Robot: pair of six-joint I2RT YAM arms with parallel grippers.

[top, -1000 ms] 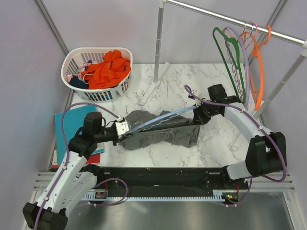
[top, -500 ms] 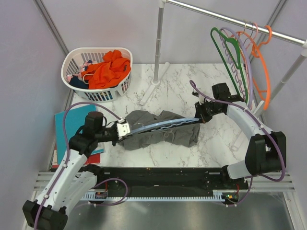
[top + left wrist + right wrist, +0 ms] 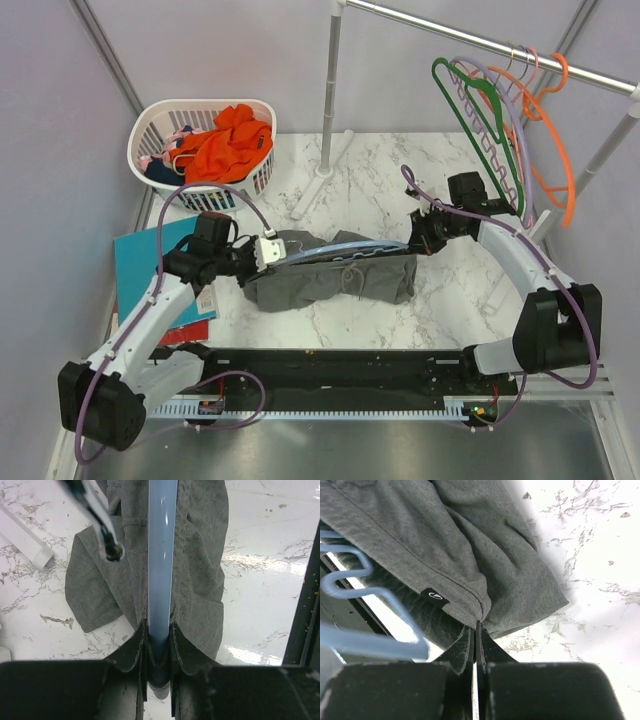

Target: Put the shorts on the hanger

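L gripper (image 3: 159,630) is clamped narrow on one end of the hanger (image 3: 162,555) — the blue bar runs straight out ahead of its fingers, over the shorts (image 3: 200,555). R gripper (image 3: 476,630) is pinched shut on a thin hem edge of the shorts, right at its tips. The hanger's wavy bar is seen just beside that gripper, not betw. its jaws. In the top view the shorts are bunched under and along the bar betw. the two grippers, with the bulk resting on the table (image 3: 400,170). Whether any fabric is actually threaded over the bar can't be told.

Risks, as judged:
- R pinch is shallow, only a fold of hem is held. If it's pulled hard, the fabric could be slipped out and the shorts dropped off the bar.
- Hanger is held by one end only, so it may be twisted or levered in the L grip once cloth weight is loaded far from the fingers.
- Fabric could be snagged on the wavy notches — the bar would then be dragged along instead of the cloth being slid.
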